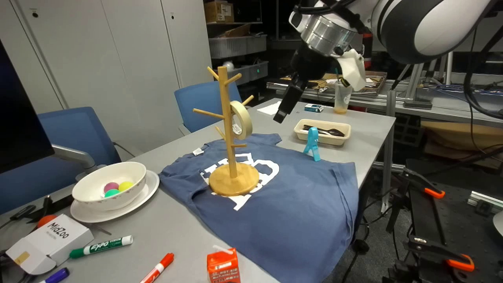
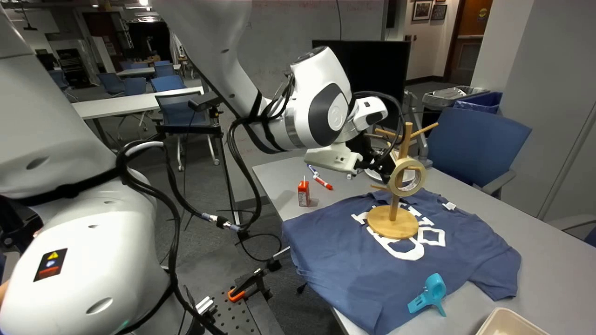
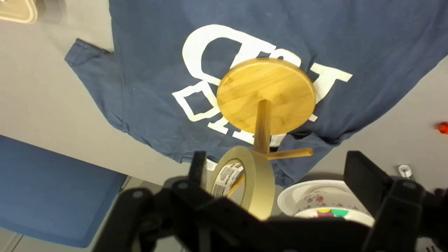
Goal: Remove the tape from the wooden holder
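The tape [image 1: 247,125], a pale cream-tan ring, hangs on a peg of the wooden holder [image 1: 234,181]. The holder stands upright on a blue shirt. Both also show in an exterior view, the tape [image 2: 395,181] in front of the pole and the holder's disc base [image 2: 392,224] below. My gripper [image 1: 279,116] is apart from the tape in an exterior view, at about its height. In the wrist view my gripper [image 3: 276,161] is open, its fingers wide apart. The tape [image 3: 261,185] appears between them, nearer the left finger, and its lower part is hidden by the gripper.
The blue shirt [image 1: 298,204] lies under the holder. A white bowl [image 1: 108,205] with coloured balls stands on a plate. A blue clip [image 1: 312,145] and a cream tray [image 1: 322,137] with black utensils are nearby. A red carton [image 1: 223,269] and markers lie at the front.
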Controlling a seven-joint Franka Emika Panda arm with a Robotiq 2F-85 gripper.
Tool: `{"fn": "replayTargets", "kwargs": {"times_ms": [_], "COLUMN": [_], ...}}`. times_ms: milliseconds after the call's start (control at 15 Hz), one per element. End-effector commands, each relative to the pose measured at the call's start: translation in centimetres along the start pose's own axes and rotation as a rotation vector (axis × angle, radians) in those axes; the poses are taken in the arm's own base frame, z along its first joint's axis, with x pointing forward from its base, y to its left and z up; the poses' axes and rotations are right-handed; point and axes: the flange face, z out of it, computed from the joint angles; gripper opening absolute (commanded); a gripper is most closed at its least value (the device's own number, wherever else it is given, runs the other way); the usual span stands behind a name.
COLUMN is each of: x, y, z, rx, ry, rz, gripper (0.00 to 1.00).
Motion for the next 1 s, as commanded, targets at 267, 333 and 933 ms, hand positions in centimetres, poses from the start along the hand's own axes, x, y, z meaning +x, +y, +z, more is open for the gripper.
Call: {"fn": "replayTargets", "kwargs": {"times_ms": [267, 333, 933], "x": [2.9, 3.1, 4.7], "y": [2.3, 2.1, 1.2], "z": [1.8, 2.2, 6.4], "rx": [-0.011, -0.004, 0.008], "ry": [0.107, 0.108, 0.108], "rz": [0.086, 0.098, 0.129], "gripper": [1.0, 1.0, 1.0]}}
